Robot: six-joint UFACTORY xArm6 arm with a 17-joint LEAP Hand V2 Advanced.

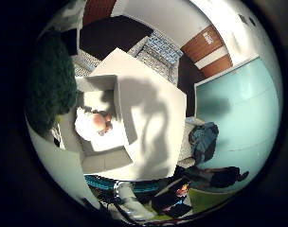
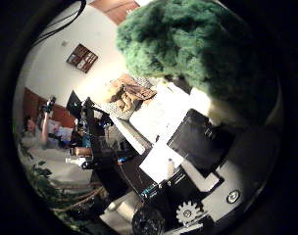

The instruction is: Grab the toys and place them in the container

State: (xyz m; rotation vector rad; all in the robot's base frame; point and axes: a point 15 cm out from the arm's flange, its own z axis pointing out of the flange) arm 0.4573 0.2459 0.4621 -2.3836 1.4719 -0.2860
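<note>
The green toy (image 2: 198,44), judged soft and light, is held close by the hand (image 2: 208,147); finger closure cannot be told; the container (image 1: 103,125) lies below.

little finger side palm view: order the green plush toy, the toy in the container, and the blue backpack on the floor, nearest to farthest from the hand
1. Green plush toy: right at the palm, filling the view's edge beside the container.
2. White and pink toy: lying inside the white container on the table.
3. Blue backpack: on the floor past the table's far edge, beside the teal panel.
</note>
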